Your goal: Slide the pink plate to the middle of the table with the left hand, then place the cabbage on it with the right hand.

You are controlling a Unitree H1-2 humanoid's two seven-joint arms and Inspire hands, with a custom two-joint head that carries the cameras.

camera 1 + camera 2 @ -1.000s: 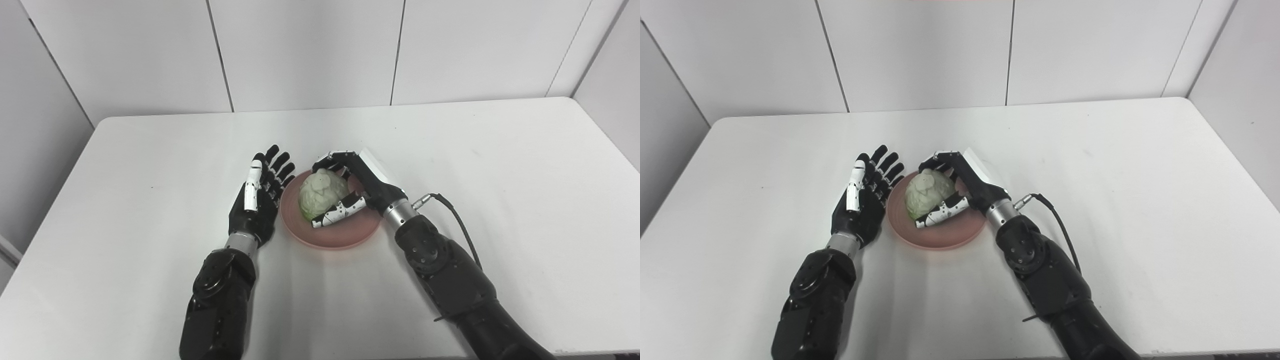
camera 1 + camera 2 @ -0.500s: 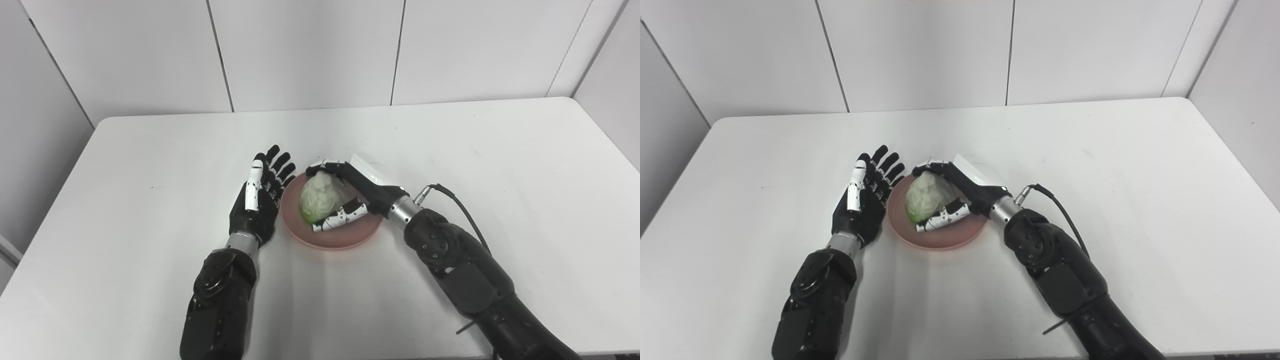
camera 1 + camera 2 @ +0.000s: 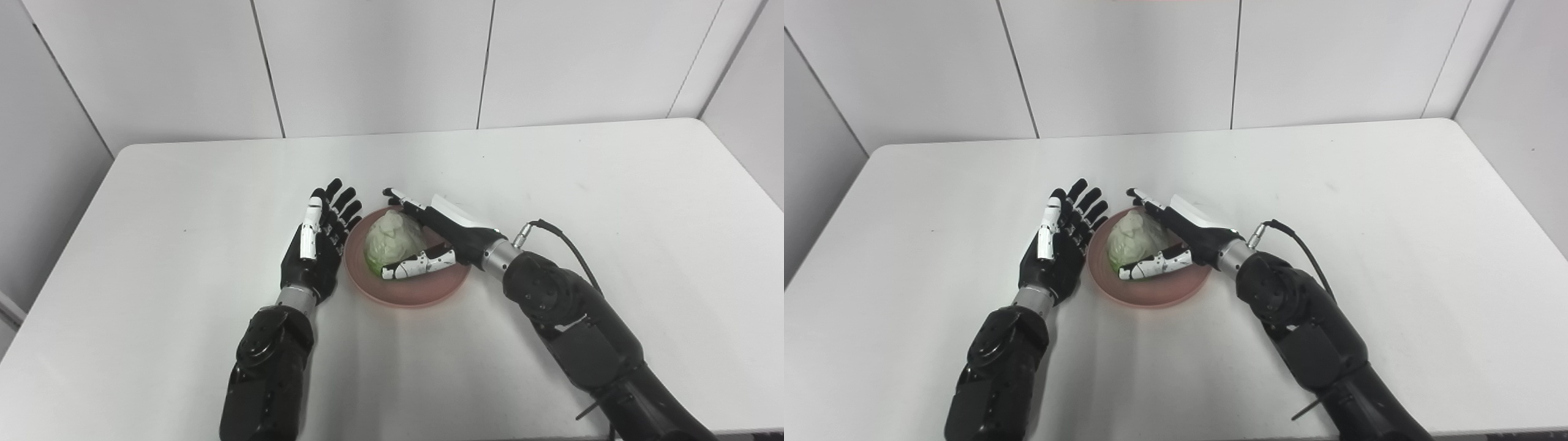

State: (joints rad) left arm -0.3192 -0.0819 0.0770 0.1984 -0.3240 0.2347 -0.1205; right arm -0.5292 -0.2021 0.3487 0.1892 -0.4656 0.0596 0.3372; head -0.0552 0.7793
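Note:
A pale green cabbage [image 3: 392, 240] rests on the pink plate [image 3: 429, 289] near the middle of the white table [image 3: 612, 184]. My right hand [image 3: 450, 236] lies against the cabbage's right side. Its fingers are stretched out straight past the back of the cabbage and its thumb lies along the front, so the hand is open. My left hand [image 3: 318, 245] stands open just left of the plate's rim, palm toward the plate and fingers spread, holding nothing. I cannot tell whether it touches the rim.
White wall panels enclose the table at the back and on both sides. A black cable [image 3: 566, 248] loops off my right wrist above the tabletop. Nothing else stands on the table.
My right hand has risen slightly and its curled fingers have straightened, letting go of the cabbage. The left hand has stayed in place.

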